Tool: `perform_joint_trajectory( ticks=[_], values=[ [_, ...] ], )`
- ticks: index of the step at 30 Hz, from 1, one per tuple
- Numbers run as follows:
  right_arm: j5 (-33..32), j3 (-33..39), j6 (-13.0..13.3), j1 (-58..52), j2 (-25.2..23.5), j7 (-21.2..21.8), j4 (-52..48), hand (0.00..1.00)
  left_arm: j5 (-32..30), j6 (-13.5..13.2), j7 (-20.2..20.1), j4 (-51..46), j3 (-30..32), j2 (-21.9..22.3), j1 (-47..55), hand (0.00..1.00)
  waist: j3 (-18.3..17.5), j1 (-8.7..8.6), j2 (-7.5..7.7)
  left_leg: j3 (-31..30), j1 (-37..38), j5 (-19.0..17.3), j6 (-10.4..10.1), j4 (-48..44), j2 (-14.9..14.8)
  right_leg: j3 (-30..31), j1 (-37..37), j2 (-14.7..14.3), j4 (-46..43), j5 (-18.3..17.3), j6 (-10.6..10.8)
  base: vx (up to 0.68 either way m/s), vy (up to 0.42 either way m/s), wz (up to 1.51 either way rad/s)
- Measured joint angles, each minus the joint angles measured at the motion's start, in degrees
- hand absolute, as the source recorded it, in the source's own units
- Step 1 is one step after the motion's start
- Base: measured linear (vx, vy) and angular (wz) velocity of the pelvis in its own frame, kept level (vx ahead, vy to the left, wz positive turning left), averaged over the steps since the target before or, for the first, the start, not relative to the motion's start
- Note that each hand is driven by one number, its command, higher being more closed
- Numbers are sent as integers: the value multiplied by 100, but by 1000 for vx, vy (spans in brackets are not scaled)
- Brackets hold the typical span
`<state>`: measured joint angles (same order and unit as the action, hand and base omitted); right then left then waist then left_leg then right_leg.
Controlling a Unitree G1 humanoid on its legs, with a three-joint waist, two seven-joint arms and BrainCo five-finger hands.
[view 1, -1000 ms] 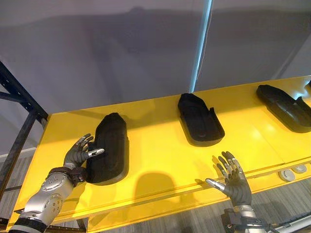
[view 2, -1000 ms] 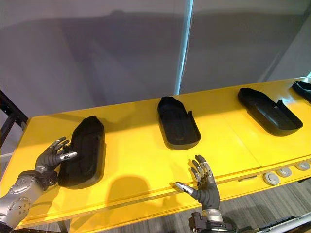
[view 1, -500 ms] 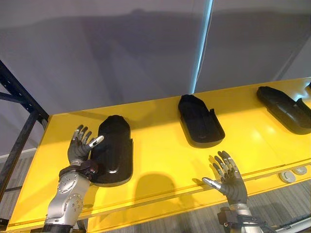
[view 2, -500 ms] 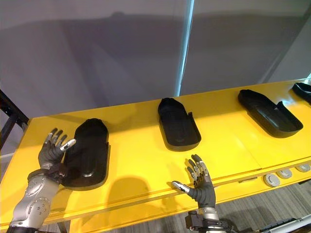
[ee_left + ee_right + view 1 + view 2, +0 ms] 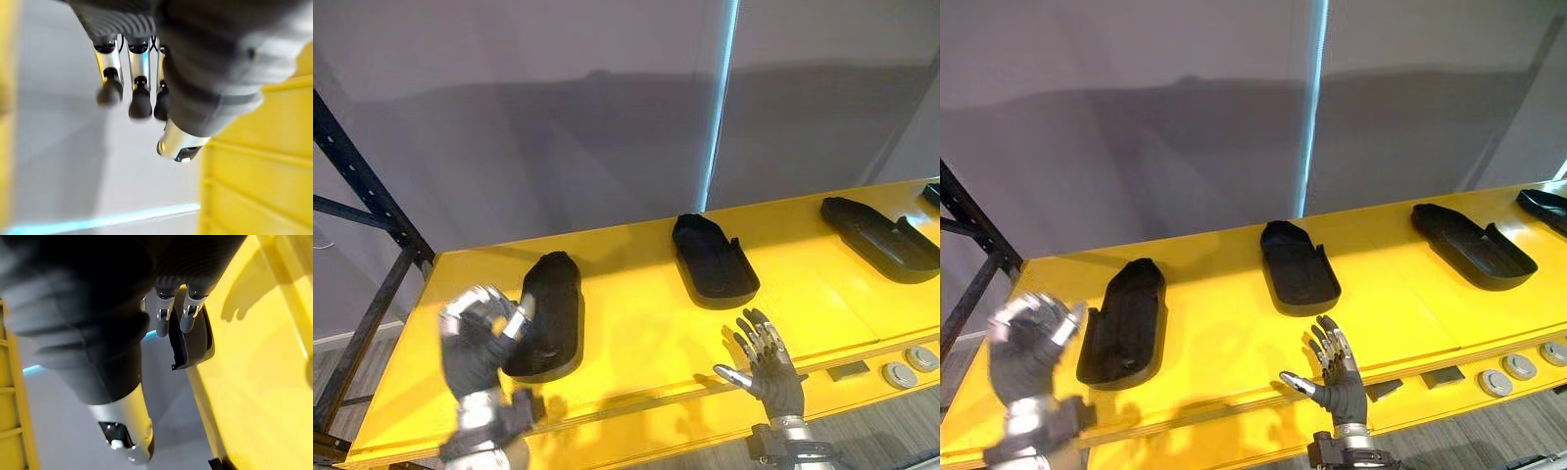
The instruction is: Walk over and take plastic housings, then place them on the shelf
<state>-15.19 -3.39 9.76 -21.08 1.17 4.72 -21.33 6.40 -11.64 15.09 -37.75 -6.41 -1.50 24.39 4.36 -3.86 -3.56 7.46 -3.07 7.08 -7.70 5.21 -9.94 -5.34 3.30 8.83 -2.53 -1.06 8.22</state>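
1. Left hand [image 5: 478,338] is raised above the yellow shelf [image 5: 626,323], fingers loose and lightly bent, nothing in them. Its outline is blurred in the head views. Its wrist view shows the fingers [image 5: 140,73] hanging free, thumb apart.
2. Nearest housing [image 5: 551,311], black plastic, lies flat on the shelf just to this hand's right. The right eye view shows a gap between the two.
3. Right hand [image 5: 770,370] is over the shelf's front edge, fingers spread and straight, empty.
4. Middle housing [image 5: 710,258] lies beyond the right hand, slightly to its left and well apart, hollow side up.
5. Third housing [image 5: 879,238] sits beyond the right hand and off to its right. A fourth housing [image 5: 1547,208] is further right still, cut by the frame edge.
6. Round silver discs [image 5: 901,372] are set in the front ledge to the right of the right hand, with small grey plates [image 5: 1386,389] nearer it.
7. Dark metal upright [image 5: 362,186] rises beyond the left hand, to its left.
8. Grey wall panels stand behind the shelf, with a pale-blue strip [image 5: 720,98] between them.
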Motion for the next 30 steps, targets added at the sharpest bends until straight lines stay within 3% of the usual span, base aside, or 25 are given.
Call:
perform_joint_trajectory(
  ticks=[6,11,21,30],
  values=[
    [1,10,34,-176,4,-29,7,0,-56,266,-427,805,-185,108,598,100,-46,9,24,-96,-160,20,-13,-5,1,-45,78,-9,10,46,-6,23,0,6],
    [2,8,34,-183,6,-70,14,0,-10,297,-659,1036,-186,143,643,100,-49,11,25,-113,-158,19,-14,-23,0,-61,61,-11,12,69,-28,41,4,2],
    [8,52,34,-208,4,-136,64,0,-105,570,-566,2044,218,161,-161,100,-43,0,35,-46,-137,11,-22,-1,-13,3,86,-21,18,71,-17,-25,5,-3],
    [1,368,34,-178,-149,-198,66,0,-235,616,-290,2286,578,135,-790,100,-22,-21,68,140,-119,-9,-47,-22,-45,153,173,-55,49,115,-31,13,4,-10]
  ],
)
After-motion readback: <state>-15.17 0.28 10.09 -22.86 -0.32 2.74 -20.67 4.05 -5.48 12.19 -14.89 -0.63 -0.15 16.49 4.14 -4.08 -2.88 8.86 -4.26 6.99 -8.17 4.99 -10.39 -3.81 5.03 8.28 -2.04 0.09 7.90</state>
